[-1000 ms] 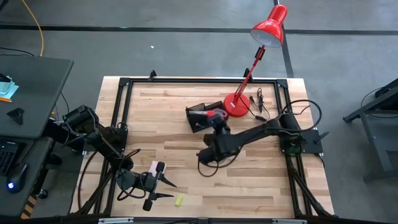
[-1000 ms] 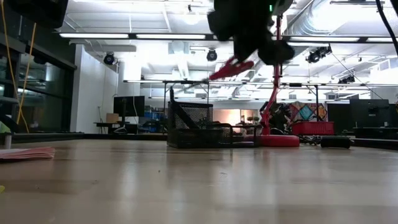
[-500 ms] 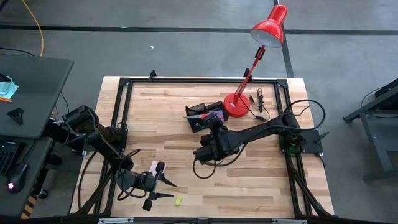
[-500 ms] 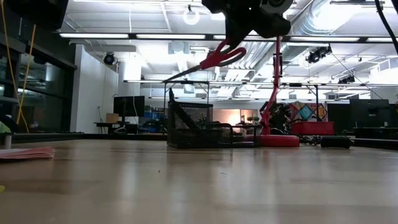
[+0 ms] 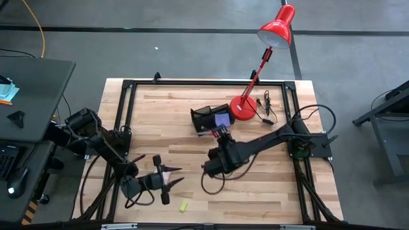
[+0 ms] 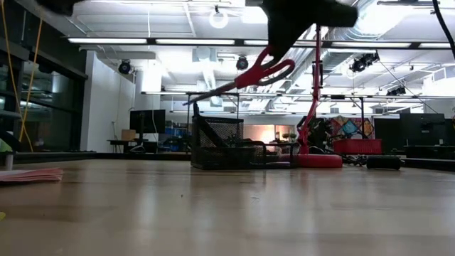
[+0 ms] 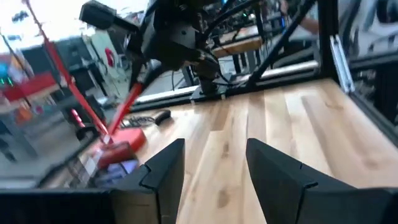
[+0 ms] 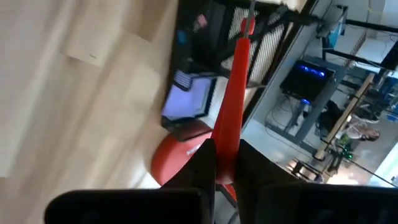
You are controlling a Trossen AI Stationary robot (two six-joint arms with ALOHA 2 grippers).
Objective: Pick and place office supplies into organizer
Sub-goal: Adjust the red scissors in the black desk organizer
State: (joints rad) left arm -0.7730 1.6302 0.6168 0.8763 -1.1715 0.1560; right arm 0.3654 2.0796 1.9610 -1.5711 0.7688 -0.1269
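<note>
You had the wooden table (image 5: 255,185) framed by black rails, with the red desk lamp (image 5: 276,29) standing on its round base at the far side, right of centre.

The right arm reached from the right edge toward the table centre. Its right gripper (image 5: 216,165) hung above the table, near of the organizer, and was clenched on the red-handled scissors (image 6: 245,77). In the low view the scissors were lifted clear of the table, tilted, with the blades pointing left and slightly down, above the organizer's top edge. In the right wrist view the red handle (image 8: 231,118) ran straight out from between the two dark fingers.

The left arm lay at the near left of the table. Its left gripper (image 5: 161,181) was released, the two fingers (image 7: 163,171) spread apart and holding nothing.

The organizer (image 5: 209,119), a black mesh box, sat at the far centre, just left of the lamp base and touching or nearly touching it. A purple sticky-note pad (image 5: 222,119) sat at its right end.

A tiny yellow piece (image 5: 184,206) lay on the table near the front edge, just right of the left gripper.
</note>
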